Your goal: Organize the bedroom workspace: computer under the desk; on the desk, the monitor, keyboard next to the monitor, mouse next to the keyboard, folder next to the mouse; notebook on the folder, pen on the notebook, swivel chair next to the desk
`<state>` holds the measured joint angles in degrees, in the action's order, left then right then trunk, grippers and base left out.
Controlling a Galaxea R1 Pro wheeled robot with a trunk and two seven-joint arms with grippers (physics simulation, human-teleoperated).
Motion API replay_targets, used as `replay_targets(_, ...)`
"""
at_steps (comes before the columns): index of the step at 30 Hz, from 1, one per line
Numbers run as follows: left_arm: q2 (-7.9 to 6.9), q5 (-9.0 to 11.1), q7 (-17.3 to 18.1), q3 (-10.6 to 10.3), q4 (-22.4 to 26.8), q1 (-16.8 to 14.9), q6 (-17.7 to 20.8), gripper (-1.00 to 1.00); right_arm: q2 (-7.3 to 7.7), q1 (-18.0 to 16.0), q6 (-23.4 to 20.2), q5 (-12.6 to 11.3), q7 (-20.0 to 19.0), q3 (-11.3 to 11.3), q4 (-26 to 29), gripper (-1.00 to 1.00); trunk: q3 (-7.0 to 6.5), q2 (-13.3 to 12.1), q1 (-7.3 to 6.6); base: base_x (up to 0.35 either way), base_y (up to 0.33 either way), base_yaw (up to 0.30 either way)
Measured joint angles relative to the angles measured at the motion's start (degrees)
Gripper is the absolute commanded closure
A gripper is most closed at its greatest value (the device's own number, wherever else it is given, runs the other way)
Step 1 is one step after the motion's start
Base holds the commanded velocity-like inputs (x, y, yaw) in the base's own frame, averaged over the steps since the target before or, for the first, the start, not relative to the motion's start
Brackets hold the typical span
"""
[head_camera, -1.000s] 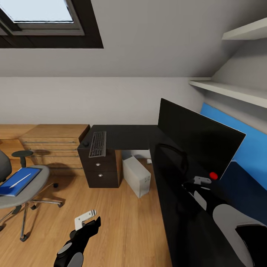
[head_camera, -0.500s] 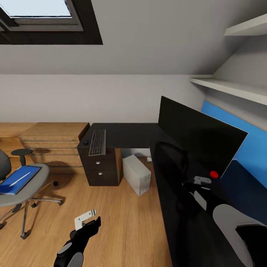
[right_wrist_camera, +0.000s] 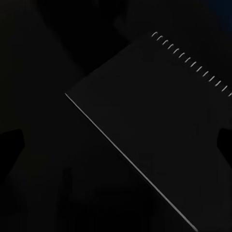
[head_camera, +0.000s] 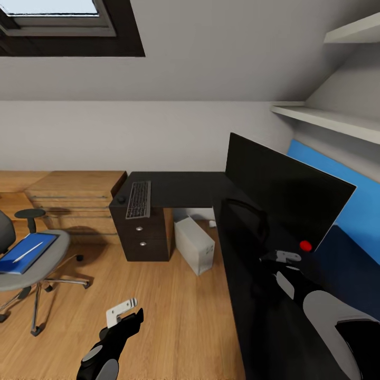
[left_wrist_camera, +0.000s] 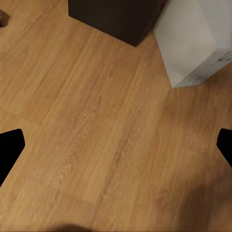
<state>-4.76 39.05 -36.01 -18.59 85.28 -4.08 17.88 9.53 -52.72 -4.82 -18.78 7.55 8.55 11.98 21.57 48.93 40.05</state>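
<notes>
Nearest: my left gripper (head_camera: 122, 312) hangs low over the wooden floor (head_camera: 174, 316), jaws spread wide, holding nothing and touching nothing; in my left wrist view the two dark tips sit far apart at the edges with bare floor (left_wrist_camera: 96, 135) between them.

Next: my right gripper (head_camera: 282, 258) is over the desk (head_camera: 248, 295), just in front of the monitor (head_camera: 285, 198). In my right wrist view the tips stand wide apart, nothing between them; below lies the dark notebook with a row of binding rings.

Under the desk: the computer (head_camera: 195, 246), standing on the floor beside the drawer unit (head_camera: 141, 238).

To my left: the swivel chair (head_camera: 26, 264), well apart from the desk. On its seat, the folder (head_camera: 26, 254), with the pen (head_camera: 27, 252) lying on top.

Farther: the keyboard (head_camera: 139, 199) on the desk's far wing, the mouse (head_camera: 121, 199) just beside it.

Farthest: a wooden chest (head_camera: 74, 200) against the wall.
</notes>
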Motion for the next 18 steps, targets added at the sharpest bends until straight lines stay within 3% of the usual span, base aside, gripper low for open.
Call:
replay_targets(9, 0.06, 0.00, 0.00, 0.00, -0.32, -0.02, 0.00, -1.00, 0.65, 0.01, 0.75, -0.76, -1.77, -0.61, -0.05, -1.00, 0.10, 0.00, 0.00, 0.000, 0.000, 0.000)
replay_targets(10, 0.06, 0.00, 0.00, -0.01, -0.35, 0.00, 0.01, -1.00, 1.68, 0.01, 2.54, -4.08, -2.26, -3.00, -0.05, -1.00, 0.10, 0.00, 0.00, 0.000, 0.000, 0.000)
replay_targets(14, 0.07, 0.00, 0.00, -0.07, -0.37, -0.01, 0.01, -1.00, 3.12, 0.03, 3.78, -8.32, -2.43, -5.19, -0.09, -1.00, 0.10, 0.00, 0.00, 0.000, 0.000, 0.000)
replay_targets(18, 0.07, 0.00, 0.00, -0.08, -0.38, 0.00, -0.01, -1.00, 3.35, 0.03, 3.95, -8.96, -2.40, -5.52, -0.07, -1.00, 0.10, 0.00, 0.00, 0.000, 0.000, 0.000)
